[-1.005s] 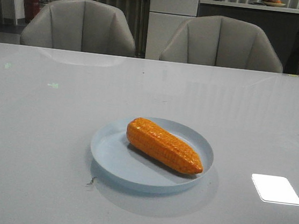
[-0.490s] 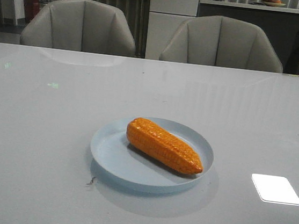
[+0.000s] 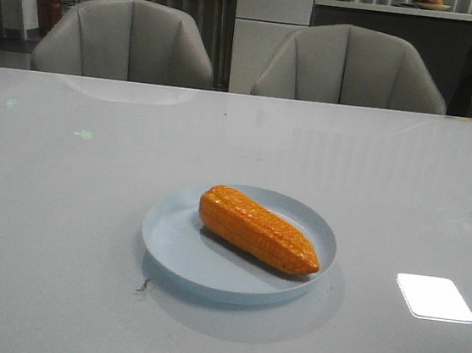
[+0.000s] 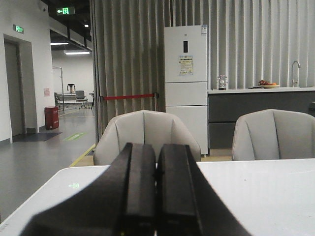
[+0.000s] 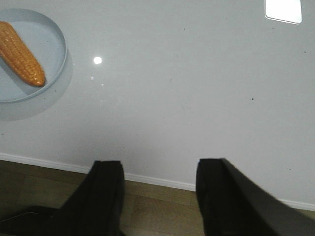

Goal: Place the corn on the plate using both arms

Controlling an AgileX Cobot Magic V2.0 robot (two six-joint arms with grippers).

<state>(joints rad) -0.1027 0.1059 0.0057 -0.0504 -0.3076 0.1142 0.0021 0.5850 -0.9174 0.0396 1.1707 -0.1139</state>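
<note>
- Front view: the corn [image 3: 259, 229] lies on the plate [image 3: 178, 250], tip toward four o'clock, so the job looks done.
- Left gripper [image 4: 157, 196]: pressed together, holding nothing.
- Right gripper [image 5: 160, 189]: spread wide, holding nothing.

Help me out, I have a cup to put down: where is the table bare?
Bare table lies on every side of the plate: left of it, right of it, and behind it toward the chairs. Only the plate is taken, with the corn lying across it.

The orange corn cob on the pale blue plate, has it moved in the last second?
No. The orange corn cob lies in the same spot on the round pale blue plate, its tapered tip toward the rim nearest the bright square reflection.
</note>
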